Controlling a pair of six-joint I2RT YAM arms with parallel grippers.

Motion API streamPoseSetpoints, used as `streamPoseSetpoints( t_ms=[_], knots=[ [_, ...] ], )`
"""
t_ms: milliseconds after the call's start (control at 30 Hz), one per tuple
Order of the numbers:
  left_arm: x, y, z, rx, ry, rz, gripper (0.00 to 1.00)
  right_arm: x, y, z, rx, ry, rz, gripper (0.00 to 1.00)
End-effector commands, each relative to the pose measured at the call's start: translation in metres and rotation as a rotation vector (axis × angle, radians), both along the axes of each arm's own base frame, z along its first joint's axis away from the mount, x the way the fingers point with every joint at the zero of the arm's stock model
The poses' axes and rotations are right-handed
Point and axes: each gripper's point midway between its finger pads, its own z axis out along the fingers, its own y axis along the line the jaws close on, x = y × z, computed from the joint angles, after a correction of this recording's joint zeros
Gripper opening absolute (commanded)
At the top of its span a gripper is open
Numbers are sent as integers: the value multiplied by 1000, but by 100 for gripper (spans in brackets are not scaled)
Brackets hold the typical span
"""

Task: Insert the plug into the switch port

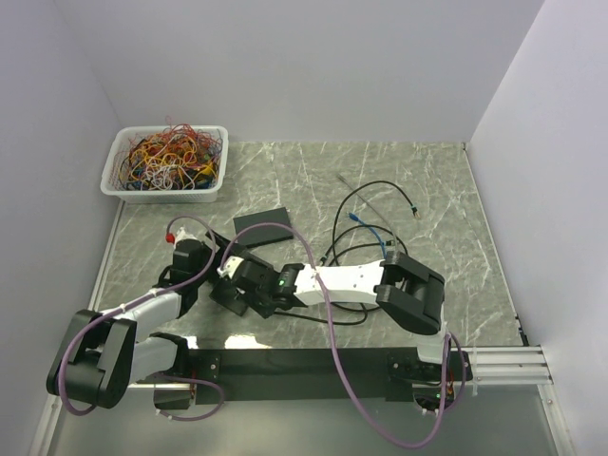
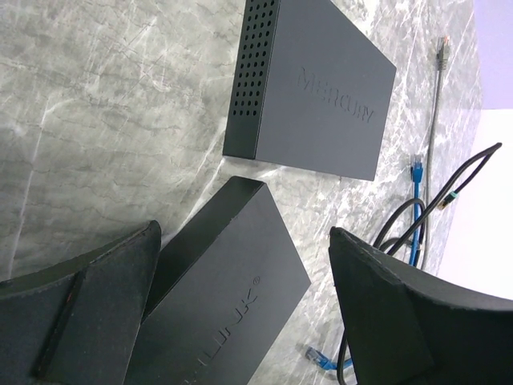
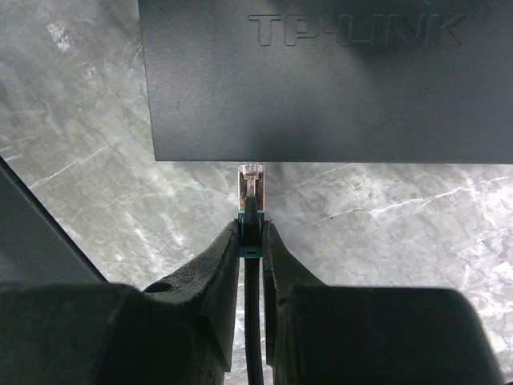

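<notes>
Entry: plug insertion, approach stage, plug not yet seated

- Wire bin point(image 1: 161, 193): rear left of the surface point(image 1: 427, 190), heaped with tangled coloured wire; no part in this step
- Left claw point(image 2: 244, 241): released, spread wide, one finger either side of the TP-LINK switch point(image 2: 232, 273) without visibly touching it; grasping nothing
- TP-LINK switch: flat on the surface, near the front and left of centre, lettered top up; port face not visible in any view
- Second switch point(image 2: 321, 96): just behind the first, apart from it, vented side towards the left wrist camera
- Right claw point(image 3: 252, 233): clenched on the plug point(image 3: 251, 178) at its rear collar, cable point(image 3: 253, 321) trailing back between the fingers
- Plug: clear tip pointing at the near edge of the TP-LINK switch, at or just short of it; cannot tell whether already touching
- Loose cables point(image 2: 417, 172): right of both switches, blue and black, lying clear of the work

Step in hand, as judged: lining the plug up with a port

Next move calls for: tip set level and square with a port opening, then a straight push until seated; probably the left claw closing on the switch body first, to stop it sliding away under the push
</notes>
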Motion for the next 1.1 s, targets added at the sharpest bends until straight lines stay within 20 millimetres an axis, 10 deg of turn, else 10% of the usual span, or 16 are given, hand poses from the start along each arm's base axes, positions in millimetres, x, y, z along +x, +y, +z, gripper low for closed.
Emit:
streamPoseSetpoints(
  t_ms=[0,233,1067],
  knots=[
    [-15,0,-16,-1,61,-4,92,2,14,9,26,-19,-10,0],
    [-17,1,-15,4,62,0,78,6,10,-4,-14,-36,-24,0],
    [-25,4,-31,11,97,9,77,15,36,31,67,-72,-29,0]
  ],
)
